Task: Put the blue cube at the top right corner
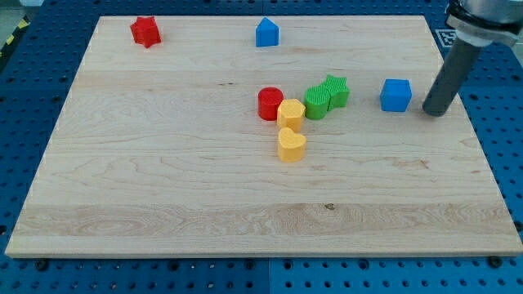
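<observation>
The blue cube (396,95) sits on the wooden board (163,188) at the view's right, about a third of the way down. My tip (435,111) rests on the board just to the right of the cube, a small gap apart. The dark rod rises from it toward the view's top right corner.
A blue house-shaped block (267,33) stands near the top middle. A red star (145,31) lies at the top left. In the middle cluster sit a red cylinder (270,104), a yellow hexagon (290,113), a yellow heart (291,144), a green cylinder (317,102) and a green star (335,90).
</observation>
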You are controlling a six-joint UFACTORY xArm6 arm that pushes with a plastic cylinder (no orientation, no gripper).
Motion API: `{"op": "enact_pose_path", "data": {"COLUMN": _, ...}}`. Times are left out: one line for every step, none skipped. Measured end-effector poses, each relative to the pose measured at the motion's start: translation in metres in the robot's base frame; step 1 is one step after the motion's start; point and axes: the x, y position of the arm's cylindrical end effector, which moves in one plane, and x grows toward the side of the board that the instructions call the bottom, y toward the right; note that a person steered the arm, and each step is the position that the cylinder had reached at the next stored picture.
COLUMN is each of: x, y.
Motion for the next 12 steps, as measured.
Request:
{"op": "enact_pose_path", "data": {"x": 0.016, "y": -0.025}}
{"op": "enact_pose_path", "data": {"x": 0.016, "y": -0.059}}
{"op": "enact_pose_path", "data": {"x": -0.015, "y": -0.062}}
{"op": "enact_pose_path", "data": {"x": -0.036, "y": -0.055}}
{"op": "enact_pose_path", "data": {"x": -0.047, "y": -0.053}}
{"op": "enact_pose_path", "data": {"x": -0.058, "y": -0.043}}
{"op": "enact_pose_path", "data": {"x": -0.055, "y": -0.023}}
{"op": "enact_pose_path", "data": {"x": -0.084, "y": -0.020}}
{"op": "enact_pose_path", "data": {"x": -0.108, "y": -0.019}}
{"op": "enact_pose_path", "data": {"x": -0.106, "y": -0.009}}
{"op": "enact_pose_path", "data": {"x": -0.106, "y": -0.001}}
{"op": "enact_pose_path", "data": {"x": -0.137, "y": -0.001}}
